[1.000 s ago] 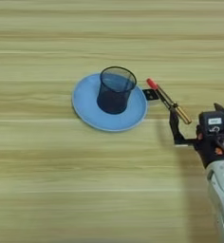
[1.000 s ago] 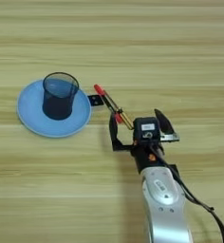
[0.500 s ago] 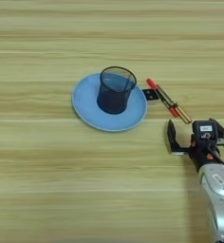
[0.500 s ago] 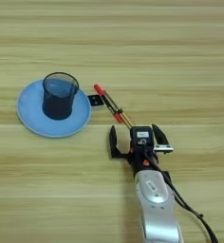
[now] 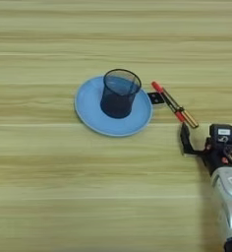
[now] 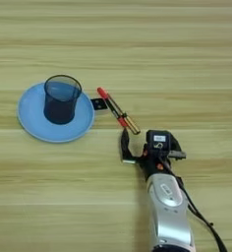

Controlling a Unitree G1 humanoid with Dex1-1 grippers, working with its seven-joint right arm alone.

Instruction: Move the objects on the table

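Note:
A round light-blue plate (image 6: 28, 117) lies left of centre on the table (image 6: 137, 44), and a dark mesh cup (image 6: 62, 98) stands upright on it. At the plate's right rim sits a small black-and-white block (image 6: 99, 104). A red-capped marker (image 6: 109, 102) lies slanting down to the right from there. A thin screwdriver lies along it, ending in a yellow handle (image 6: 133, 127). My right gripper (image 6: 150, 147) is just below that handle, open, holding nothing. Its left finger (image 6: 124, 145) stands a short way from the handle, not touching it.
The silver forearm (image 6: 167, 206) rises from the bottom edge right of centre, with a cable trailing at its right. Bare planks surround the plate group on all sides.
The gripper has moved down toward the table, then shifted slightly right. Plate, cup, block, marker and screwdriver have not moved.

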